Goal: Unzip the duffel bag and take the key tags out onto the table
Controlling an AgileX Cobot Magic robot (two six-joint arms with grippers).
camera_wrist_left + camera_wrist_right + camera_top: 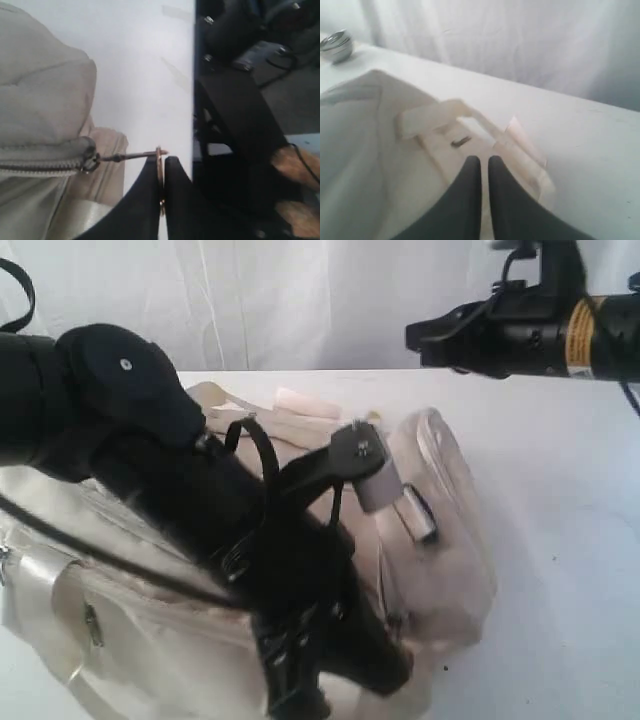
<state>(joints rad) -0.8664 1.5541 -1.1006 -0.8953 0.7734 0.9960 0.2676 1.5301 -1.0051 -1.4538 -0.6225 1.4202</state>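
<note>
Step in hand: unzipping, and by my read it has barely begun. The teeth running up to the slider look fully meshed.
Left claw: clamped tight, edge-on, onto the brass ring at the end of the zipper pull. The pull is stretched out straight from the slider.
Right claw: fingers almost touching, nothing between them. It hangs in the air over the bag's webbing straps.
Duffel bag: slumped on the white worktop. In the exterior view its rounded end faces 3 o'clock.
Key tags: nowhere to be seen. My guess is they are inside the closed bag.
Doing it well: I would keep the pull low and dead in line with the teeth and carry the slider steadily along the track. This soft cream fabric looks ready to bunch and jam, and a sideways tug could slip the thin ring out of the pinch.
Bracing: the idle claw could come down and pin the bag near the zip's end, so that the slider travels rather than the whole bag.
Left arm pose: in the exterior view it sweeps in from 9 o'clock and slopes down across the bag towards 6 o'clock, wrist low at the bag's near side.
Right arm pose: held high and level at about 1 o'clock from the bag, well clear of it, reaching in from the 3 o'clock edge.
</note>
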